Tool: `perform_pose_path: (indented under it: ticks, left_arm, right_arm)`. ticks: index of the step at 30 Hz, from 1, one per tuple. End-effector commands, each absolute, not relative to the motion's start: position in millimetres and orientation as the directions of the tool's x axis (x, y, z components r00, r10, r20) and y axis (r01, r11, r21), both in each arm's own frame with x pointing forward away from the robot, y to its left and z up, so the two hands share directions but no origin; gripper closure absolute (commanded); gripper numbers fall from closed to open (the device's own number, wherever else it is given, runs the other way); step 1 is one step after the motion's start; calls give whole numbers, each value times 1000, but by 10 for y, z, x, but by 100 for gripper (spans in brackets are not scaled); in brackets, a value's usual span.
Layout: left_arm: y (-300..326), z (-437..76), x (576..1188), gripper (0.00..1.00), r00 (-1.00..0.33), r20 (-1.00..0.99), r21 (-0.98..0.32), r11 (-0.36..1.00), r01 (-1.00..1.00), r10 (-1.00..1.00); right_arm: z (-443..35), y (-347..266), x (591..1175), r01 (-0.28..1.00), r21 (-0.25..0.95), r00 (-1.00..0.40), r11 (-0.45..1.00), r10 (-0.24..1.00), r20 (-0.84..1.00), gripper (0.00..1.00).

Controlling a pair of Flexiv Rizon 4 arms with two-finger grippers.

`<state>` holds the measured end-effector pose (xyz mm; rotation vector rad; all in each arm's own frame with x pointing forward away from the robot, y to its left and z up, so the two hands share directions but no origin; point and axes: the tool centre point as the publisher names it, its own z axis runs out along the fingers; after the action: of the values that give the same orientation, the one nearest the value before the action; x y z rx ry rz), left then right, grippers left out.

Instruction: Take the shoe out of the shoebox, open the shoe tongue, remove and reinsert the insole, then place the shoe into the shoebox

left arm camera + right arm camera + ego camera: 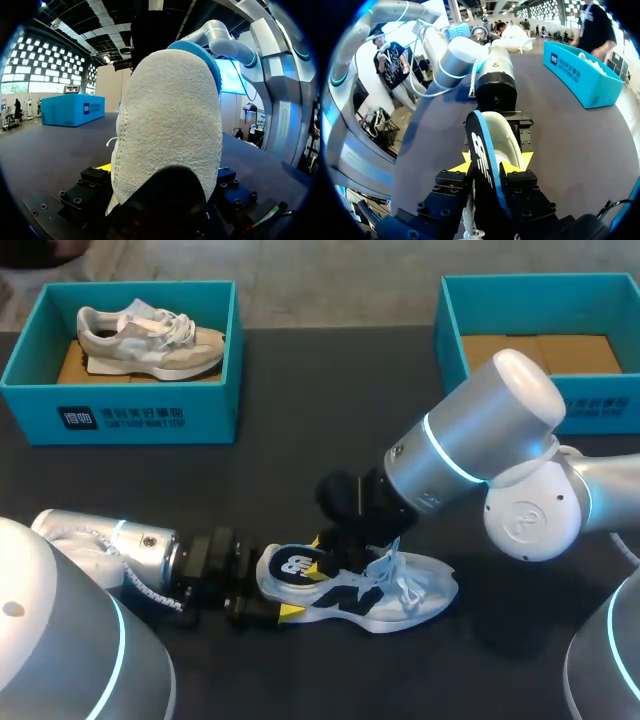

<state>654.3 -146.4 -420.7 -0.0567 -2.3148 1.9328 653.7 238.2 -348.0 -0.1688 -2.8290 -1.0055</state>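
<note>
1. The white sneaker [385,598] lies on the table [300,430], out of its box, with the insole [482,160] standing half out of the collar.
2. The right gripper [490,167] pinches that insole. The left gripper [258,598] looks clamped on the heel, though it's crowded there.
3. Left to do: seat the insole, then box the shoe.
4. Open table runs to the empty shoebox [450,330]. The other shoebox [150,415], holding a grey shoe [150,335], sits well apart.

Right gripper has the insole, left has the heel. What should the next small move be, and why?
Probably a push: the right gripper, holding the insole, should press it down into the shoe. Its heel end stands above the opening, its front seems to be inside, and the left gripper steadies the heel.
</note>
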Motion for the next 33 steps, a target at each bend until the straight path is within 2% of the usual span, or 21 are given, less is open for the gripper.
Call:
perform_pose_path:
  ticks: [1, 4, 9, 11, 13, 14, 22, 33]
  left_arm:
    - [-1473, -4212, 6540, 100, -992, 72, -982, 183, -51, 108]
    - [-1473, -4212, 6540, 100, -992, 72, -982, 183, -51, 108]
    - [-1473, -4212, 6540, 100, -992, 72, -982, 183, -51, 108]
    - [-1473, -4212, 6540, 100, -992, 72, -982, 183, -51, 108]
    - [-1473, -4212, 6540, 100, -992, 72, -982, 183, -51, 108]
    - [-1473, -4212, 6540, 100, -992, 72, -982, 183, -51, 108]
    - [-1473, -4212, 6540, 100, -992, 72, -982, 183, -51, 108]
    - [-1473, -4212, 6540, 100, -992, 72, -982, 183, -51, 108]
  right_arm:
    - [-3496, 2421, 6560, 146, 617, -984, 774, 49, 171, 67]
    - [-3515, 2453, 6580, 142, 617, -983, 774, 36, 180, 68]
    - [-3519, 2491, 6588, 133, 616, -983, 777, 21, 185, 77]
    - [-3519, 2494, 6586, 132, 614, -982, 778, 18, 187, 84]
    - [-3520, 2500, 6583, 131, 613, -982, 779, 16, 189, 99]
    - [-3521, 2504, 6580, 131, 612, -982, 780, 16, 190, 100]
    - [-3472, 2526, 6561, 114, 611, -982, 784, -5, 189, 100]
    - [-3108, 2457, 6588, 57, 641, -990, 766, -41, 137, 100]
